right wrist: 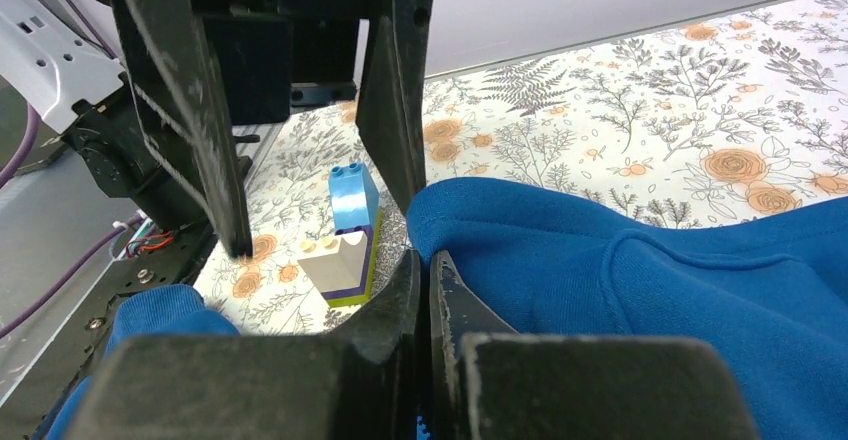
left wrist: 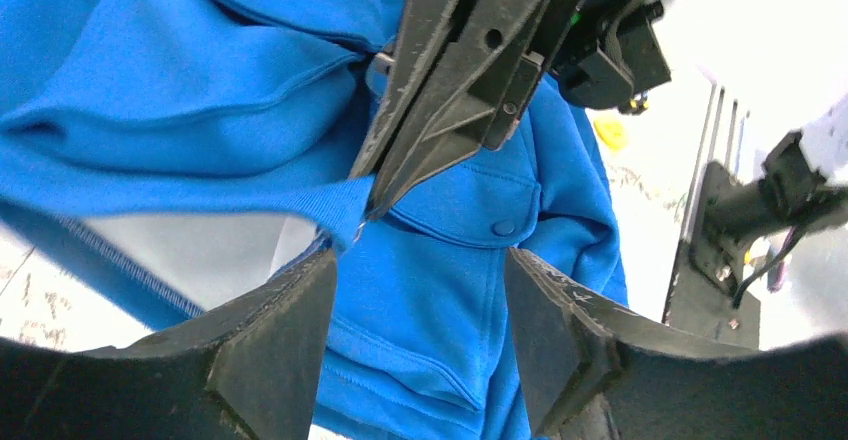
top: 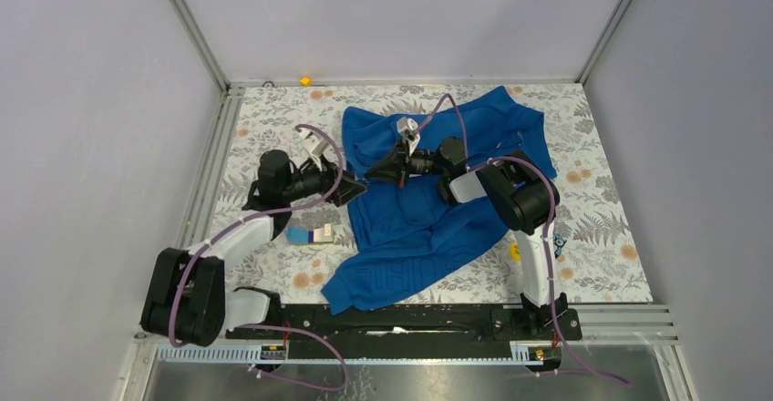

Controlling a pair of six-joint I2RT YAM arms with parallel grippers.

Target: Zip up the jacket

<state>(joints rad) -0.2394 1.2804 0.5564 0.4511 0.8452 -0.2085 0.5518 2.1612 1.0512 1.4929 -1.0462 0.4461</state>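
Observation:
The blue jacket (top: 428, 210) lies crumpled in the middle of the floral table; no zipper line shows clearly. My right gripper (top: 376, 171) reaches left over it and is shut on the jacket's left edge; in the right wrist view (right wrist: 425, 265) the jaws are pressed together with blue fabric (right wrist: 600, 260) beside and between them. In the left wrist view the right gripper's tip (left wrist: 368, 205) pinches a lifted fold of the jacket (left wrist: 440, 310). My left gripper (top: 352, 190) is open and empty, its fingers (left wrist: 285, 340) wide apart just before that pinched edge (left wrist: 420, 260).
A small stack of toy blocks (top: 310, 234), also in the right wrist view (right wrist: 345, 245), sits on the table left of the jacket. A yellow piece (top: 305, 80) lies at the back rail. Small yellow and blue items (top: 515, 251) lie by the right arm.

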